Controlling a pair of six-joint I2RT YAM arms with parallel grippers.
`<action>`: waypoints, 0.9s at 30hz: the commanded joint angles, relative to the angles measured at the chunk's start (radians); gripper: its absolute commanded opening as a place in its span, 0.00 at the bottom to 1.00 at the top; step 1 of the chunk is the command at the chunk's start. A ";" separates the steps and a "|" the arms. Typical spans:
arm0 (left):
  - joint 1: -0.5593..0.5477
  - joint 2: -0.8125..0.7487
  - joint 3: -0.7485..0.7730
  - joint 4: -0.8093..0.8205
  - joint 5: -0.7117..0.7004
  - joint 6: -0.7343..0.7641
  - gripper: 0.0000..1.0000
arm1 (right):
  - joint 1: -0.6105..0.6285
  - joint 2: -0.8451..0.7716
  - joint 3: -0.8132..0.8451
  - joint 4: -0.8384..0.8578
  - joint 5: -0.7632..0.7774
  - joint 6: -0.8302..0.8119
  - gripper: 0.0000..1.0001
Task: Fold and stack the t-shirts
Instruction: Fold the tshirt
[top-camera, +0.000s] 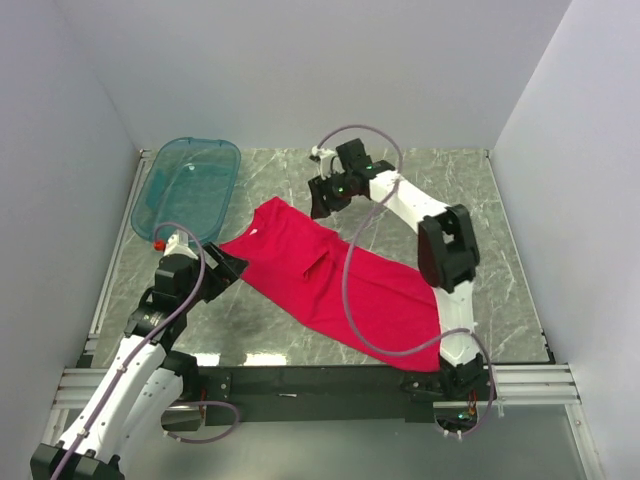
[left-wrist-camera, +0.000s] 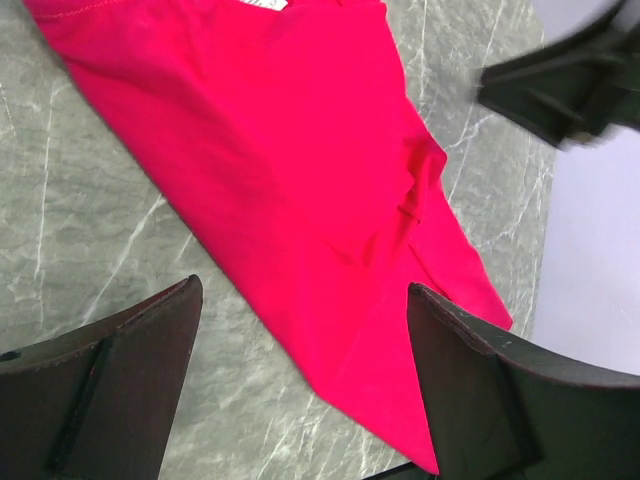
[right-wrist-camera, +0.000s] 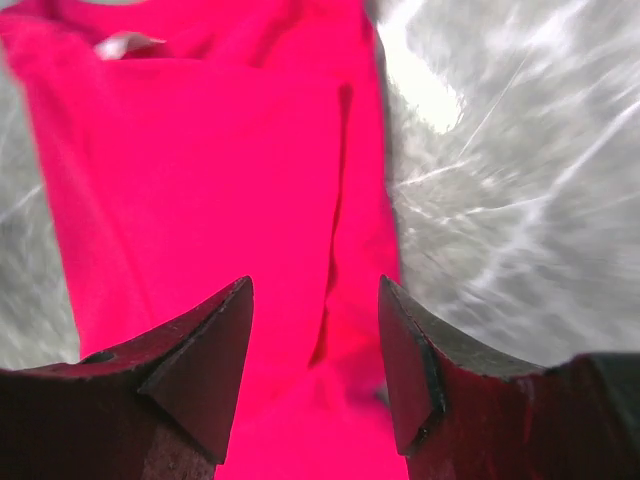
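Left hand and right hand spread, empty, red t-shirt diagonal, collar far-left, hem near-right

The left arm and right arm have white links, black joints and looping mauve cables. The left gripper has dark, blunt, wedge-shaped fingers.

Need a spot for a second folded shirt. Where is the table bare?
Bare marble: the far-right corner beside the right gripper, and the near-left strip between the red t-shirt and front rail. Crowded: the centre, with t-shirt and left gripper; far-left, the teal tub.
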 joint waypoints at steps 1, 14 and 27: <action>0.005 0.002 0.012 0.062 0.013 0.005 0.88 | 0.017 0.101 0.064 -0.025 0.001 0.211 0.60; 0.005 0.028 -0.007 0.085 0.025 -0.006 0.88 | 0.012 0.243 0.173 -0.028 0.004 0.262 0.61; 0.005 0.057 -0.005 0.108 0.042 -0.003 0.88 | 0.025 0.309 0.204 -0.038 -0.007 0.277 0.52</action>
